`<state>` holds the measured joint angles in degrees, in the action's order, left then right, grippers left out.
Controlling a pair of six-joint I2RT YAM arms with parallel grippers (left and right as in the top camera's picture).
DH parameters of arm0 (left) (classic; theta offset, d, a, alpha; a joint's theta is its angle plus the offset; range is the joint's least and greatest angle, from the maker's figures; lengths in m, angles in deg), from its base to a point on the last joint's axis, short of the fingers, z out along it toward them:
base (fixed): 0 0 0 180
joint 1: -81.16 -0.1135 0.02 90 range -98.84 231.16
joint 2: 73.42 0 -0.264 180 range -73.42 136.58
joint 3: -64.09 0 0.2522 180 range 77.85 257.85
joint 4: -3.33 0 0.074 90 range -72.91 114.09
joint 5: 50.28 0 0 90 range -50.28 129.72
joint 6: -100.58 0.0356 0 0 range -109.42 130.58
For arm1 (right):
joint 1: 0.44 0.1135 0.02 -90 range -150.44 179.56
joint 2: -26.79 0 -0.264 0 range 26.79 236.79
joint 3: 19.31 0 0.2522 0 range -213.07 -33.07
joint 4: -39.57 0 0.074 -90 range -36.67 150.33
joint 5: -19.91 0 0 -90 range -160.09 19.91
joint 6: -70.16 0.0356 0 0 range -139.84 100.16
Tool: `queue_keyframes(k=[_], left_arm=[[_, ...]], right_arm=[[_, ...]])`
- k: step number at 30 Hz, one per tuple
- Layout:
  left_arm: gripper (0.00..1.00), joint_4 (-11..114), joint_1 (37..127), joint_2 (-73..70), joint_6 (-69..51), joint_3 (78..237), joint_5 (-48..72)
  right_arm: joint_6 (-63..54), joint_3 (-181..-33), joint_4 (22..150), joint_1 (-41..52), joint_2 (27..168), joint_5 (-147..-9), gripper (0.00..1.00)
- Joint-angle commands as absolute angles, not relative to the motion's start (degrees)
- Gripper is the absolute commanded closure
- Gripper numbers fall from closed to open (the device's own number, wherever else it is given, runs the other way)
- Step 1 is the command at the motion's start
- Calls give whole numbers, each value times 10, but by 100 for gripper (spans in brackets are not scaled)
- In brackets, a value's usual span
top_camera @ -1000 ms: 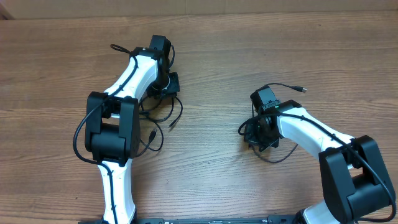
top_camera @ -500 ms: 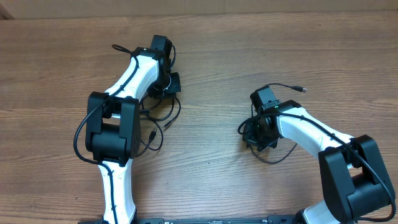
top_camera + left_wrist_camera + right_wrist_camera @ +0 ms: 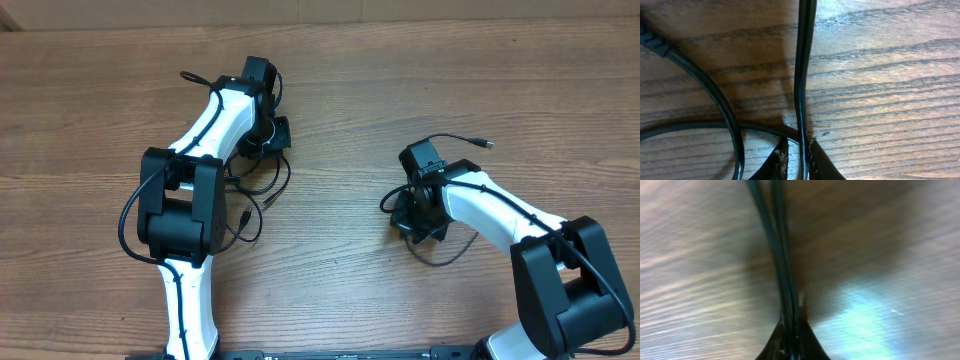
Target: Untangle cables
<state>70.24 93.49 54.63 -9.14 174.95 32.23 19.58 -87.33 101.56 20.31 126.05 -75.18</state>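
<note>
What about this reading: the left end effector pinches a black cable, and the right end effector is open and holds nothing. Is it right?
Not quite. The right end effector is not open and empty: the right wrist view shows it closed on two black cable strands. The left end effector does pinch a black cable.

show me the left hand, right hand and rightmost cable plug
left hand (image 3: 797,151), left wrist view, between its fingertips
right hand (image 3: 791,331), right wrist view, between its fingertips
rightmost cable plug (image 3: 487,145), overhead view, its tip
</note>
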Motion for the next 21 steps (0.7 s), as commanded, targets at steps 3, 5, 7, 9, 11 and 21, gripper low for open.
queue_keyframes(k=[3, 5, 7, 9, 11, 21], left_arm=[[86, 705, 939, 568, -87, 1732, 326], [86, 705, 939, 568, -87, 1732, 326], [86, 705, 939, 568, -87, 1732, 326], [86, 705, 939, 568, -87, 1732, 326], [86, 705, 939, 568, -87, 1732, 326], [85, 704, 939, 568, -87, 1732, 326]], right_arm=[[205, -947, 1129, 171, 1255, -624, 96], [205, -990, 1180, 155, 1240, -580, 96], [205, -1037, 1226, 135, 1221, -542, 96], [207, -1084, 1259, 109, 1203, -516, 96], [206, -1127, 1272, 77, 1186, -505, 96], [216, -1215, 1205, -131, 1164, -509, 96]])
